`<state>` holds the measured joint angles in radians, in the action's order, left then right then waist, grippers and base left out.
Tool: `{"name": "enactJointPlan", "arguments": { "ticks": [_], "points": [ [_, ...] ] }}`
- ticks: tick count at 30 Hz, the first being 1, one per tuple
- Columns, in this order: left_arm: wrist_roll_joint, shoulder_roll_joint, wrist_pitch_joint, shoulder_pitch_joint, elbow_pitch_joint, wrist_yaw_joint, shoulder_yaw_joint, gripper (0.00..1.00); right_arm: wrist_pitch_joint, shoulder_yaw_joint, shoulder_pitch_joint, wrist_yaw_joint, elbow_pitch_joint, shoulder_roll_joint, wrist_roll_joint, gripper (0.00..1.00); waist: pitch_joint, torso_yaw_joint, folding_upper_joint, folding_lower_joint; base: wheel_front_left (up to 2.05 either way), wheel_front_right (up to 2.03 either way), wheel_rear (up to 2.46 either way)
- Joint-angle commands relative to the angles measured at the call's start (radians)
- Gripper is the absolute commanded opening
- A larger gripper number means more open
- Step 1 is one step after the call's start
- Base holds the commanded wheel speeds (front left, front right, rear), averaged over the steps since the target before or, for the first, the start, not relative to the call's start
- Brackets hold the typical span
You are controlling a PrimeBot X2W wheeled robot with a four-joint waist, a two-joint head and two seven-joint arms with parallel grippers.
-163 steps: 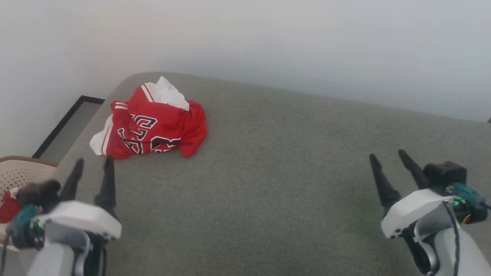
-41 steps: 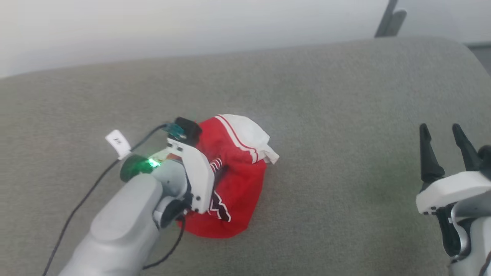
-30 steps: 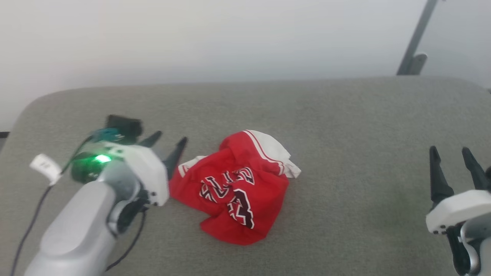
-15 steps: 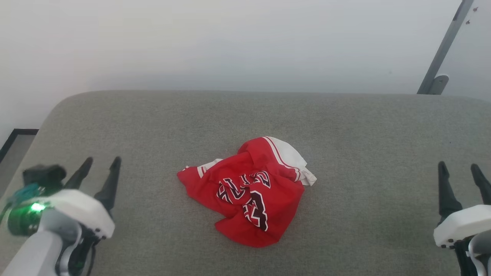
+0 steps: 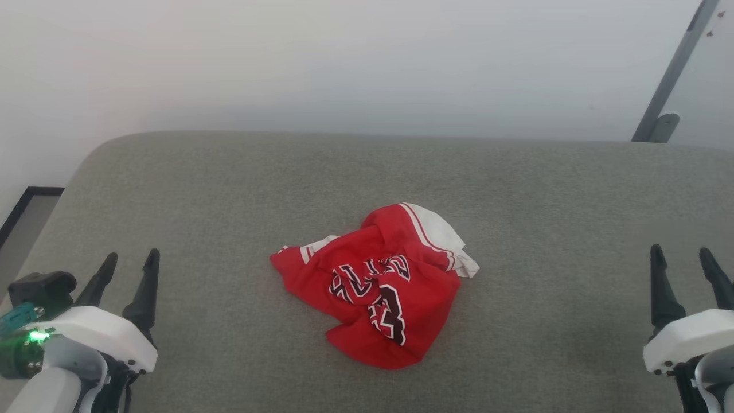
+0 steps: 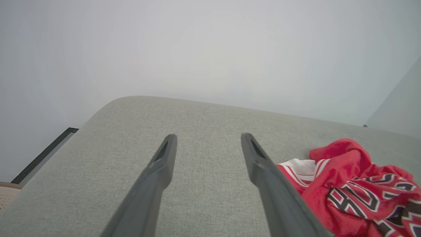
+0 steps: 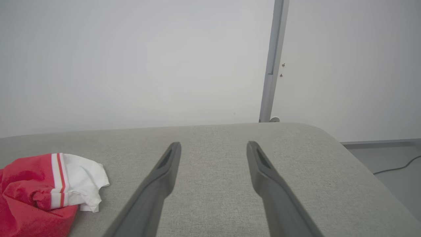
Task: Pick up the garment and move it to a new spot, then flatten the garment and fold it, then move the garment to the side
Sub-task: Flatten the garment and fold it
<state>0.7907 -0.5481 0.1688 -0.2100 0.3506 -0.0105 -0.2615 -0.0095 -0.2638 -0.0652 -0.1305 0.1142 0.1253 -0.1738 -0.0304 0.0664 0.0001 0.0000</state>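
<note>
Well, the shirt (image 5: 378, 287) lies crumpled in the middle of the grey pad (image 5: 229, 189), lettering up, a spot both arms could likely reach for spreading it flat. The left gripper (image 5: 133, 255) and right gripper (image 5: 679, 250) hover well apart at either side, fingers spread wide, holding nothing.

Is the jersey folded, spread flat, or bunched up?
Bunched up. The garment lies in a crumpled heap on the grey cushion, lettering creased, one white sleeve poking out.
</note>
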Motion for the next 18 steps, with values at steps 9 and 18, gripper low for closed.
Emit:
{"name": "enactJointPlan", "arguments": {
  "ticks": [9,18],
  "points": [
    [-0.020,0.024,-0.015,-0.027,-0.055,-0.012,-0.032,1.00,0.045,0.073,-0.038,0.000,0.008,0.032,-0.045,1.00,0.042,0.090,-0.0001,0.0000,0.00,0.00,0.00],
    [-0.029,0.083,-0.019,-0.096,-0.086,-0.005,-0.079,1.00,0.142,0.173,-0.195,0.000,0.106,0.108,-0.114,1.00,0.140,0.224,-0.0001,0.0000,0.00,0.00,0.00]
  ]
}}
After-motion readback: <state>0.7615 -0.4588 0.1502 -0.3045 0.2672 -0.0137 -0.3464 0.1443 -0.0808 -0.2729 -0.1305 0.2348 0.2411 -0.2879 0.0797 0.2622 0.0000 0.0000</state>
